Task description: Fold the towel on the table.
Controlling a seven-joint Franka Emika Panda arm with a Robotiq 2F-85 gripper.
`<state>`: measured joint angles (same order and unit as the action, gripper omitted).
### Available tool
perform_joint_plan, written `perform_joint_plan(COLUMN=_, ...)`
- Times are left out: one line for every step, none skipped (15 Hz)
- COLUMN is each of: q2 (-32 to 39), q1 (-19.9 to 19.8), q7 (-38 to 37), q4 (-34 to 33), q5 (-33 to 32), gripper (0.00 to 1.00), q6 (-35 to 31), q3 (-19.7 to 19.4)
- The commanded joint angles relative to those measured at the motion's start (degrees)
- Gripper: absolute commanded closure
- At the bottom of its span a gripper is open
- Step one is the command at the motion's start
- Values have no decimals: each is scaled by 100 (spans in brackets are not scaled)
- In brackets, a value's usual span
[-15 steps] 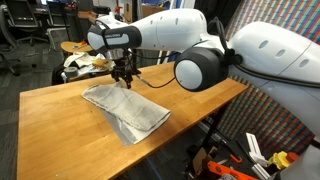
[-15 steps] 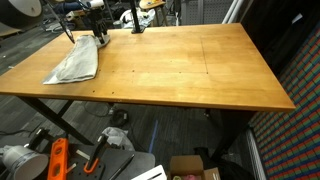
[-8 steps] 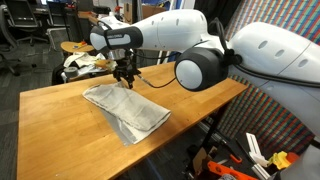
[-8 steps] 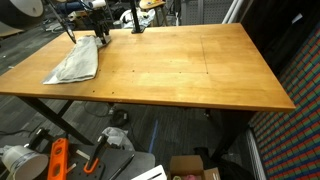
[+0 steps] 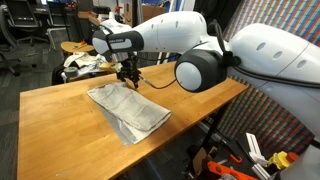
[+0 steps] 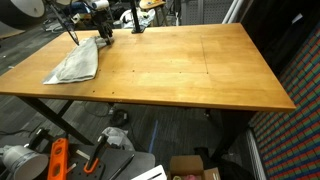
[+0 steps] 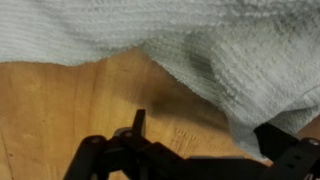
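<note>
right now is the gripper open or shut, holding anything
Gripper: open, holding nothing, fingers apart at the edge of the towel.

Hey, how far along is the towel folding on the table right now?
The towel lies on the table as a long, slightly rumpled rectangle. It may already be doubled over once, but I can't count the layers. Nothing is in hand: the gripper hangs open just over the towel's far edge, gripping no cloth. Left, probably: grasp that edge and fold it across, then let go.
</note>
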<state>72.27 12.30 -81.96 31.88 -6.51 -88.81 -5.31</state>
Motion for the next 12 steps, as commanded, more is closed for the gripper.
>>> perform_joint_plan(q2=159, q1=-30, q7=233, q4=-239, q5=-176, gripper=0, q6=149, q3=-141)
perform_joint_plan(q2=164, q1=-36, q7=252, q4=-249, q5=-177, gripper=0, q6=134, q3=-149)
perform_joint_plan(q2=167, q1=-44, q7=293, q4=-260, q5=-184, gripper=0, q6=114, q3=-164)
perform_joint_plan(q2=171, q1=-51, q7=319, q4=-270, q5=-198, gripper=0, q6=104, q3=-182)
perform_joint_plan(q2=179, q1=-64, q7=336, q4=-284, q5=-217, gripper=0, q6=89, q3=-200)
perform_joint_plan(q2=179, q1=-80, q7=353, q4=-294, q5=-241, gripper=0, q6=77, q3=-218)
perform_joint_plan(q2=183, q1=-94, q7=344, q4=-307, q5=-253, gripper=0, q6=52, q3=-233)
perform_joint_plan(q2=180, q1=-117, q7=349, q4=-315, q5=-243, gripper=0, q6=55, q3=-231)
perform_joint_plan(q2=179, q1=-134, q7=332, q4=-323, q5=-236, gripper=0, q6=44, q3=-233)
perform_joint_plan(q2=178, q1=-148, q7=331, q4=-326, q5=-227, gripper=0, q6=46, q3=-225)
perform_joint_plan(q2=183, q1=-153, q7=317, q4=-335, q5=-226, gripper=0, q6=30, q3=-224)
perform_joint_plan(q2=187, q1=-155, q7=294, q4=-341, q5=-223, gripper=0, q6=15, q3=-223)
